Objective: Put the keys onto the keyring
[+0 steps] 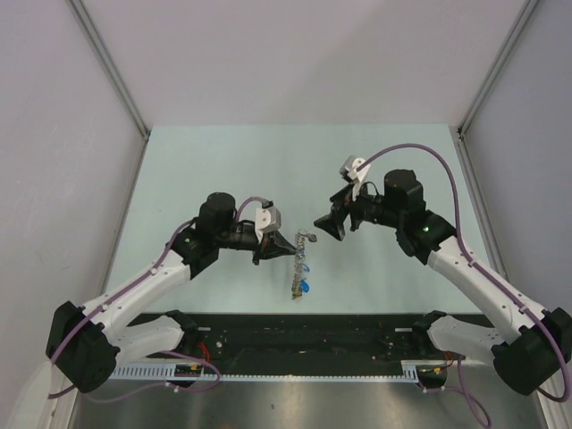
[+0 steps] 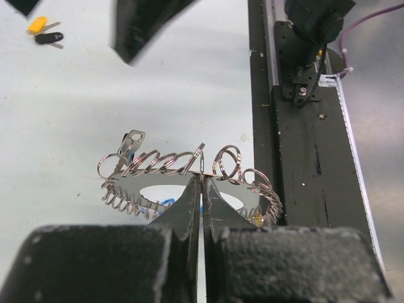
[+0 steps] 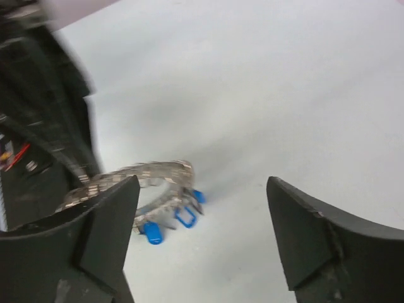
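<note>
My left gripper (image 1: 284, 248) (image 2: 202, 181) is shut on the edge of the keyring (image 1: 302, 259) (image 2: 170, 165), a grey ring thick with silver rings and keys, and holds it tilted with its lower end near the table. Blue tags (image 3: 151, 232) hang from its lower end. My right gripper (image 1: 327, 224) (image 3: 202, 186) stands open just right of the keyring (image 3: 161, 172), with nothing between its fingers. The keys, one yellow-tagged (image 2: 36, 24) and one black-tagged (image 2: 48, 38), lie loose on the table, seen at the far left of the left wrist view. The top view does not show them.
A black rail (image 1: 295, 332) (image 2: 303, 164) runs along the table's near edge between the arm bases. White walls close in the pale green table (image 1: 223, 170) on the left, right and back. The right arm's cable (image 1: 420, 152) arcs above it.
</note>
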Available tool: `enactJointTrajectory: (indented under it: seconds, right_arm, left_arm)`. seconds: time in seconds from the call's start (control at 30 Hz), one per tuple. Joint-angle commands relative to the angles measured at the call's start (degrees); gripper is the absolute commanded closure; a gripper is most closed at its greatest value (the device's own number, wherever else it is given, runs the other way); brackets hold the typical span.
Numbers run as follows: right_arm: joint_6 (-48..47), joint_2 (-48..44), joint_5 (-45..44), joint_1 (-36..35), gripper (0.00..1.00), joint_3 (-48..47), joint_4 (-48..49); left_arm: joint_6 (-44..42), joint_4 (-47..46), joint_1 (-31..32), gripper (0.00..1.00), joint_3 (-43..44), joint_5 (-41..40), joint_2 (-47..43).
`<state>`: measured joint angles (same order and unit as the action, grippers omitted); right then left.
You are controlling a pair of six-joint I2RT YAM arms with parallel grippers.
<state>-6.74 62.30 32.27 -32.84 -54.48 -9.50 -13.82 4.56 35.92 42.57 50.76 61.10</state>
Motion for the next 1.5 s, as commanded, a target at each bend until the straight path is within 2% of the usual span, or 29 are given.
enactJointTrajectory:
  seconds: [0.0,0.13,0.17,0.27,0.33,0.43,0.6,0.93,1.2,1.47]
  right_arm:
    - [7.96,-0.96,-16.86,3.74,0.09,-2.47,-2.62]
    - [14.20,2.29,-33.36,9.45,0.10,-2.39,-5.70]
    - [15.95,3.34,-35.15,12.94,0.10,-2.39,-6.40]
    - [20.80,8.87,-37.36,20.41,0.14,-2.39,-8.08]
    - [20.89,13.70,-38.51,22.37,0.16,-2.47,-7.03]
    - [20.01,19.95,-39.39,25.89,0.18,-2.39,-2.99]
    - [20.98,29.25,-39.30,30.90,0.28,-3.44,4.65]
    - [13.78,46.75,-37.11,31.52,0.35,-16.88,3.35]
    - [11.40,52.48,-38.34,31.43,0.39,-21.63,-1.66]
    - [8.77,53.98,-40.18,29.42,0.64,-21.72,-5.44]
  left_arm:
    - [1.35,-3.77,0.29,1.00,-0.20,-3.82,-3.44]
    - [2.04,-3.42,0.20,1.00,-0.29,-8.55,-5.20]
    - [2.40,-3.33,0.20,1.00,-0.20,-9.88,-5.38]
    - [4.59,-3.24,-0.41,1.00,-0.20,-15.24,-6.08]
    - [6.61,-3.33,-1.38,1.00,-0.20,-18.14,-6.34]
    - [8.99,-3.77,-2.78,0.99,-0.20,-21.04,-6.26]
    - [8.73,-2.19,-3.67,1.00,0.33,-25.18,-6.70]
    - [6.71,0.45,-3.75,1.00,1.20,-29.40,-6.35]
    - [6.27,0.72,-3.84,1.00,1.38,-29.76,-6.34]
    - [6.18,0.89,-3.84,1.00,1.29,-29.84,-6.78]
